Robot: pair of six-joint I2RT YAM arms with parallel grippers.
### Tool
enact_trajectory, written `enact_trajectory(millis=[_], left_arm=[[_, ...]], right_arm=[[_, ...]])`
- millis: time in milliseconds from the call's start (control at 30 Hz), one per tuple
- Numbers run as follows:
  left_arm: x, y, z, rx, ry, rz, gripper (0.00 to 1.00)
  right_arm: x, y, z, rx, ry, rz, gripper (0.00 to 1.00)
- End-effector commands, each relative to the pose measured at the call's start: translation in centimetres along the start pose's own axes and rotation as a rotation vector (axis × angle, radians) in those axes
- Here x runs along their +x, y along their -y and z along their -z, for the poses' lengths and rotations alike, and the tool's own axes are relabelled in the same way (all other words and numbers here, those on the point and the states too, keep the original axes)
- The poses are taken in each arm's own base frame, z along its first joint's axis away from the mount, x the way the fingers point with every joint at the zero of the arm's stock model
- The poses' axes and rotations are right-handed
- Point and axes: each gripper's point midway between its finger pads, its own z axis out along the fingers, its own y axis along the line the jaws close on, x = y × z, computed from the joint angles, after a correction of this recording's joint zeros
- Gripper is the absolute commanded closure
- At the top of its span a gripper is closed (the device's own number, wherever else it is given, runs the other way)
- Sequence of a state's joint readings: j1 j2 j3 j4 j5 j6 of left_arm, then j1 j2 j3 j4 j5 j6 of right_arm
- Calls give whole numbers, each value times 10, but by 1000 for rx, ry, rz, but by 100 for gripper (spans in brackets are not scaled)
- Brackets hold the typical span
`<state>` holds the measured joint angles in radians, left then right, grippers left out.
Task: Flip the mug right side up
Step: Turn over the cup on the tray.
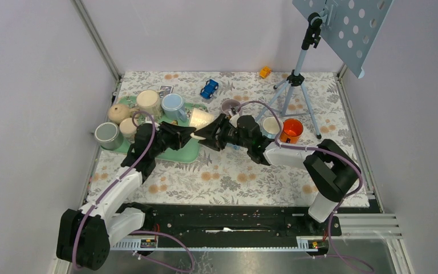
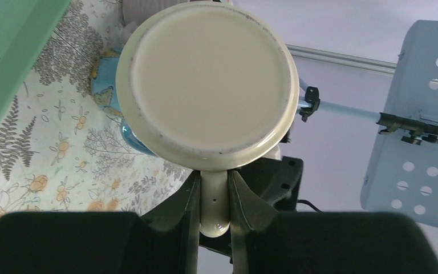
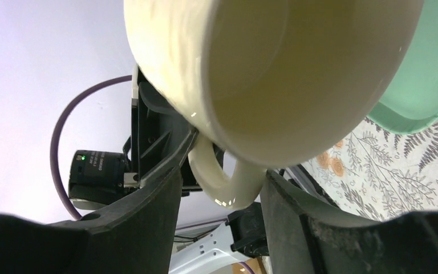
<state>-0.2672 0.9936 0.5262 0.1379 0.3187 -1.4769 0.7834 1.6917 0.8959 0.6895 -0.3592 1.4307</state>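
Closest to the near edge of the table (image 1: 228, 177), whose cloth is printed with grey ferns and orange flowers, the two black arms reach inward and meet over its middle. The left gripper (image 2: 214, 177) has its jaws pinched narrow on the looped handle (image 2: 214, 214) of a glossy cream mug (image 2: 205, 80). The mug is held in the air on its side, its flat round base, ringed by a scuffed rim, facing the left wrist camera. The right gripper (image 3: 223, 171) faces the mug's smooth hollow mouth, with its jaws partway apart on either side of the same handle; whether they press on it I cannot tell. Just left of the mug lies a pale green tray (image 1: 185, 151) with rounded corners, toward the left edge, and round it cluster a dull grey metal cup (image 1: 108, 136), a cream cup (image 1: 148, 101) and a light blue cup (image 1: 173, 105). Right of the grippers stands an orange cup (image 1: 291, 130). Farther back a thin-legged tripod (image 1: 292, 85) carries a perforated grey panel (image 1: 345, 28), and a blue toy car (image 1: 209, 89) sits near the far edge.
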Motion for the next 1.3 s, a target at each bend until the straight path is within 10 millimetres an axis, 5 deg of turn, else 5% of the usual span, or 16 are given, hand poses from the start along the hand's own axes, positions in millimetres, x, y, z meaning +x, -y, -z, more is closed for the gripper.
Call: enact_trajectory(millis=[0, 233, 767, 867, 1033, 1267], left_arm=[[7, 75, 22, 287, -27, -32, 100], [13, 73, 29, 307, -56, 4, 100], [27, 56, 32, 277, -133, -6, 100], [30, 51, 31, 271, -148, -23, 99], [31, 41, 29, 233, -151, -59, 68], [29, 33, 25, 211, -144, -78, 55]], right_arm=[[-9, -23, -2, -121, 10, -48, 43], [-17, -32, 2, -157, 41, -62, 53], [-16, -52, 10, -190, 52, 32, 100], [-17, -55, 11, -170, 61, 80, 100], [-19, -58, 16, -114, 83, 172, 100], [-23, -63, 22, -54, 108, 286, 100]])
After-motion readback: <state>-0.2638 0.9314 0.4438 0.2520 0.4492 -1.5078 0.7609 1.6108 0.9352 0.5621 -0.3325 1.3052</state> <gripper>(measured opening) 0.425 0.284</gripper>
